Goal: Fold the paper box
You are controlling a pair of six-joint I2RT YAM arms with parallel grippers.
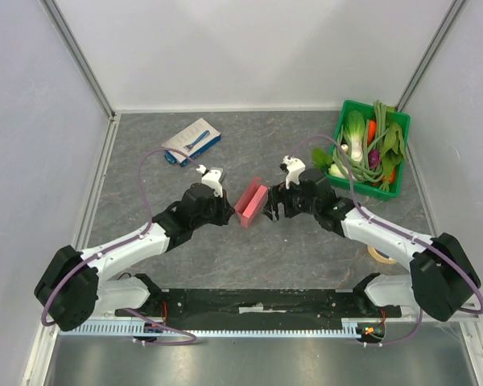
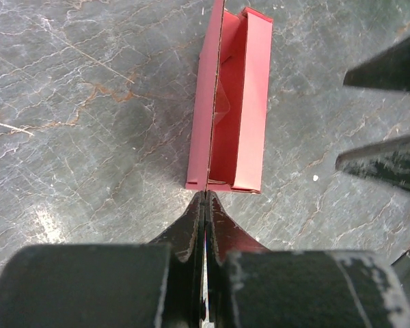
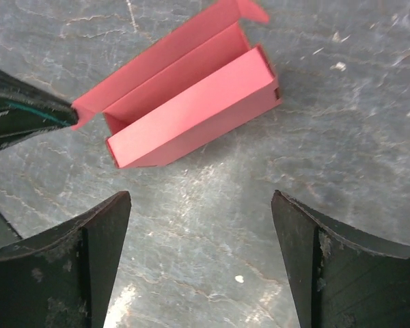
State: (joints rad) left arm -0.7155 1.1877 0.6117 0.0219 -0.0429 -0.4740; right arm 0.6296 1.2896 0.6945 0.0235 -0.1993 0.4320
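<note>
1. Left gripper (image 2: 205, 197) is pressed fully together, and as far as I can see it's pinching the end tab of the paper box's (image 2: 236, 102) tall side wall. From the right wrist view its tip meets that corner tab.
2. Right gripper (image 3: 199, 197) is spread wide with nothing between its fingers. The box is just ahead of it, not touching.
3. Paper box (image 1: 251, 203) is held up in the air over mid-tabletop (image 1: 290, 249), right between the two grippers. It's pink-red and partly folded into a long, open-topped trough. One long wall stands taller than the other, and a small flap sticks out at the far end.
4. Seen from the left wrist, the box runs straight away from the closed fingertips, with the tall wall edge-on in line with them. The right gripper's two dark fingers (image 2: 386, 164) poke in from the right side, well apart from each other.
5. Other stuff around:
   - a white-and-blue box (image 1: 191, 141) at the back left
   - a green basket (image 1: 366, 186) of veggies at the back right
   - a roll of tape (image 1: 380, 255) near the right arm
</note>
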